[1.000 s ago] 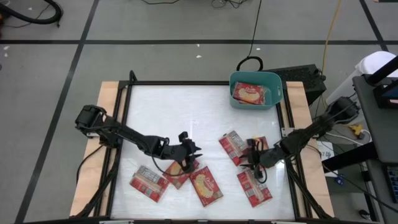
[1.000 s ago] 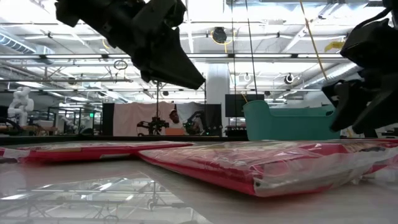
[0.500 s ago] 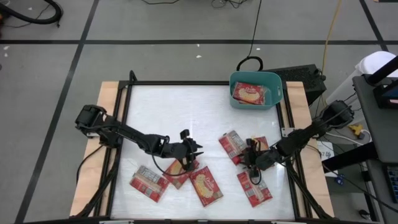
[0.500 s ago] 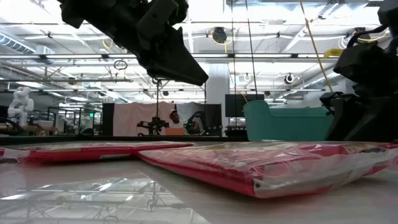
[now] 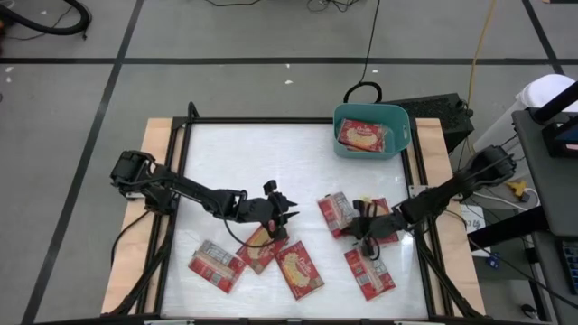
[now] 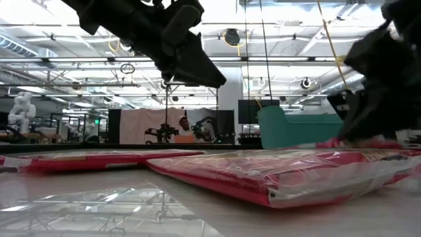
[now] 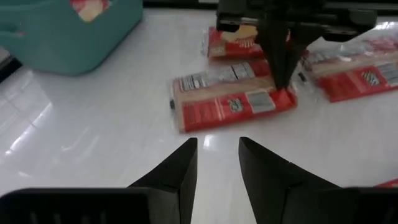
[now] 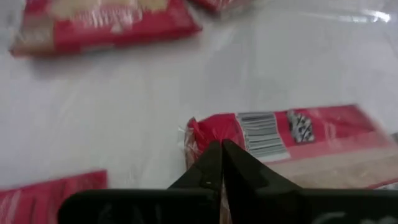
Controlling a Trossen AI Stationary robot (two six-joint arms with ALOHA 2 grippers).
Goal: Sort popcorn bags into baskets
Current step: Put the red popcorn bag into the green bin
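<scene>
A: Claws? Right claw (image 8: 221,163) pinched shut on the corner of a popcorn bag (image 8: 292,144) lying on the worktop (image 5: 271,162).
B: Left claw (image 7: 217,163) hangs part open, empty; tub (image 5: 371,129) holds at least two bags.

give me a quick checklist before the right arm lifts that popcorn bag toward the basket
1. Right gripper shut on the edge of the popcorn bag: ok, fingers pinched together at its corner in the right wrist view.
2. Grip holds enough of the bag to lift: cannot tell; only the very edge is pinched.
3. Neighbouring bag clear of the grip: ok, it lies apart.
4. Teal basket has room: ok, at least two bags inside, space beside them.
5. Left gripper out of the way: ok, over the table's middle, with a gap between its fingers and nothing in them.
</scene>
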